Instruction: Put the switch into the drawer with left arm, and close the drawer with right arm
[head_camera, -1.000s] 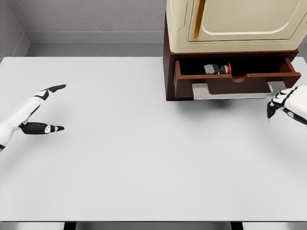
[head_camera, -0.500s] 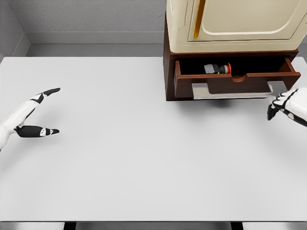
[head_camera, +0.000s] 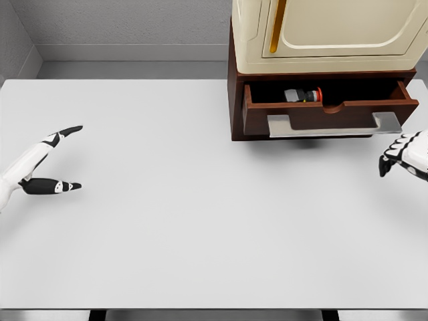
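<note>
Smooth white table (head_camera: 200,227), wide bare span mid. Left hand (head_camera: 41,167) at left edge, fingers spread, holding nothing. Right hand (head_camera: 404,155) at right edge, fingers curled, empty, just below drawer (head_camera: 321,110) handle. Brown wooden drawer open; switch (head_camera: 303,95) inside, grey body, red cap.

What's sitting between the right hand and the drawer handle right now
Nothing. In the head view, only bare white table separates the right hand from the silver handle on the open drawer.
</note>
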### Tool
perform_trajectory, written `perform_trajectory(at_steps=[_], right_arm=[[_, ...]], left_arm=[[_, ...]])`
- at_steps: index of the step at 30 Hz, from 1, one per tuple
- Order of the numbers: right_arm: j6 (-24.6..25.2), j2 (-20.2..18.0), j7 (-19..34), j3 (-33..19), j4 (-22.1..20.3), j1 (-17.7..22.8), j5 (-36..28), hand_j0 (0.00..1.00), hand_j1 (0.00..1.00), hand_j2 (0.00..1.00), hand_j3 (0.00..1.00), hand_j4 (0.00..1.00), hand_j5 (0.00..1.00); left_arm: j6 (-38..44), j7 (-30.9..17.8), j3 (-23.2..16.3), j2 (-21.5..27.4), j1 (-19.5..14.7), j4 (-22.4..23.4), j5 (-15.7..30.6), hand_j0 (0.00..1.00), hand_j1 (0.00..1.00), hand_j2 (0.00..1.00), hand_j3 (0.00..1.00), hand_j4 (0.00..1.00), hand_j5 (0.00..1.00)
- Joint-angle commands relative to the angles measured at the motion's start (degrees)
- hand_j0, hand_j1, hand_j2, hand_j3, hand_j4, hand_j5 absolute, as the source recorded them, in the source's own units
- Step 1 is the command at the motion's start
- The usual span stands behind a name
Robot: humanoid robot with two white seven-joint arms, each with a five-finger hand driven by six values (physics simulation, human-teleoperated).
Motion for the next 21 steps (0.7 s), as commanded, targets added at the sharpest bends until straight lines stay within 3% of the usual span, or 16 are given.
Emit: perform_trajectory(at_steps=[1, 4, 21], right_arm=[[-0.03, 0.79, 0.03, -0.01, -1.93, 0.00, -0.29, 0.27, 0.27, 0.27, 0.27, 0.27, 0.27], [-0.03, 1.58, 0.03, 0.08, -3.25, 0.00, -0.29, 0.27, 0.27, 0.27, 0.27, 0.27, 0.27], [-0.03, 6.94, 0.03, 0.17, -3.43, -2.81, 1.29, 0.27, 0.27, 0.27, 0.27, 0.27, 0.27]], left_arm=[[0.08, -0.13, 0.05, 0.19, 0.00, -0.26, 0.48, 1.00, 1.00, 1.00, 1.00, 1.00, 1.00], [0.08, -2.85, 1.28, 0.01, 0.26, -0.53, 0.48, 1.00, 1.00, 1.00, 1.00, 1.00, 1.00], [0.08, -2.85, 2.16, -0.25, 0.97, -0.53, 0.57, 1.00, 1.00, 1.00, 1.00, 1.00, 1.00]])
